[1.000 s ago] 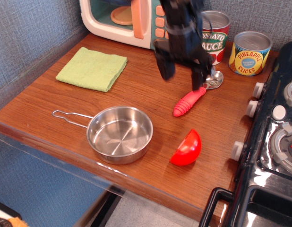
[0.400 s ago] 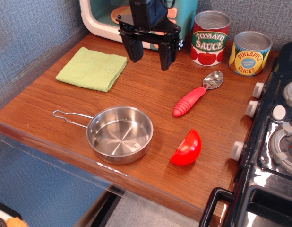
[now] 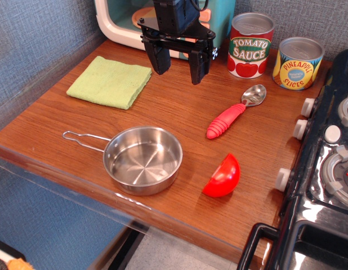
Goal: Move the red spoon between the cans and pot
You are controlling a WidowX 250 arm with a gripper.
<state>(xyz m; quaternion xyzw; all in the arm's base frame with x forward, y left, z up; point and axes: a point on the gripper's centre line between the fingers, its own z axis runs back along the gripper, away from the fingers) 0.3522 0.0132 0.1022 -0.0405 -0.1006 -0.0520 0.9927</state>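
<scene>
The red spoon (image 3: 235,112) lies on the wooden counter, silver bowl toward the cans, ribbed red handle pointing down-left. The tomato sauce can (image 3: 250,45) and the pineapple slices can (image 3: 298,63) stand at the back right. The steel pot (image 3: 142,160) with its wire handle sits at the front left. The spoon lies between the cans and the pot. My gripper (image 3: 179,67) hangs open and empty above the counter, in front of the toy microwave, well left of the spoon.
A green cloth (image 3: 110,81) lies at the left. A toy microwave (image 3: 140,22) stands at the back. A red half-tomato dome (image 3: 223,176) sits near the front edge. A black toy stove (image 3: 326,163) borders the right side.
One second ago the gripper stood over the spoon's bowl end; it has since lifted away to the left, in front of the microwave, leaving the spoon on the counter. It has held still since.
</scene>
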